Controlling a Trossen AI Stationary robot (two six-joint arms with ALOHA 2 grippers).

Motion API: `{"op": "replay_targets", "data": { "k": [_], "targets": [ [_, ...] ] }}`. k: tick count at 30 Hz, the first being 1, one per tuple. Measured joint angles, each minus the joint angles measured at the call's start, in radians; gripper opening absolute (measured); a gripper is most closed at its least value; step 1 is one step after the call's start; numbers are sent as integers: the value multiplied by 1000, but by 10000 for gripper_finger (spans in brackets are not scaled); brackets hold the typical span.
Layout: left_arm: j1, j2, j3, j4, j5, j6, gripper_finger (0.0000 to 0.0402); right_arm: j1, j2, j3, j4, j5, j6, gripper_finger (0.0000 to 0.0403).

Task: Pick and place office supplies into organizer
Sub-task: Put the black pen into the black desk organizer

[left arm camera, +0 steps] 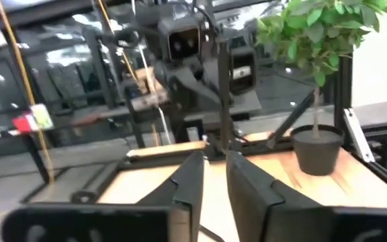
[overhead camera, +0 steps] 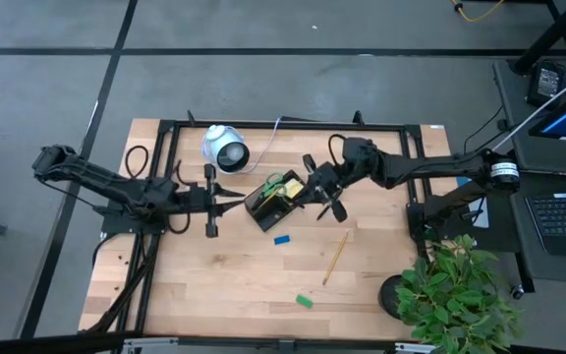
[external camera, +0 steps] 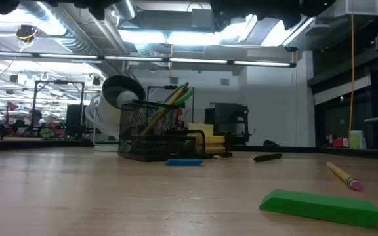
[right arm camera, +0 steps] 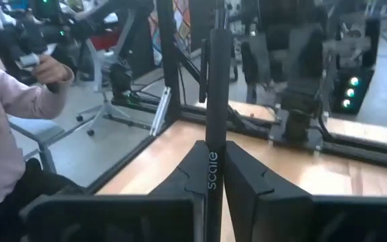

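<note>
The organizer (overhead camera: 271,204), a black mesh tray, stands mid-table; in the low view the organizer (external camera: 155,137) holds pencils, green scissors handles and the yellow sticky pad (external camera: 201,135). On the wood lie the blue block (overhead camera: 282,239), a pencil (overhead camera: 335,258) and the green block (overhead camera: 305,301). My right gripper (overhead camera: 314,187) hovers just right of the organizer, shut on a slim black stick (right arm camera: 213,87) marked "scale". My left gripper (overhead camera: 241,202) waits left of the organizer, its fingers (left arm camera: 190,181) a narrow gap apart and empty. A small black pen-like thing (external camera: 268,157) lies right of the organizer. My right gripper pinches the slim black stick between its two fingers (right arm camera: 244,171), around the middle of the stick (right arm camera: 211,158). Part of the stick runs out past the fingertips to a free end (right arm camera: 218,20). Neither gripper shows at table height in the low view.
A white round device (overhead camera: 226,149) with a cable sits at the far edge, behind the organizer. A potted plant (overhead camera: 455,295) stands at the table's near right corner. A person's sleeve and hand (right arm camera: 25,87) show beyond the table. Bare wood (overhead camera: 214,285) lies near and left.
</note>
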Motion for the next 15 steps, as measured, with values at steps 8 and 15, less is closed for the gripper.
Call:
{"op": "replay_targets", "data": {
  "k": [8,15],
  "targets": [
    [79,162,103,44,252,12,113,42,18,-2,75,-119,-5,29],
    [117,305,231,56,381,29,118,48,28,0,95,-209,-31,29]
  ]
}}
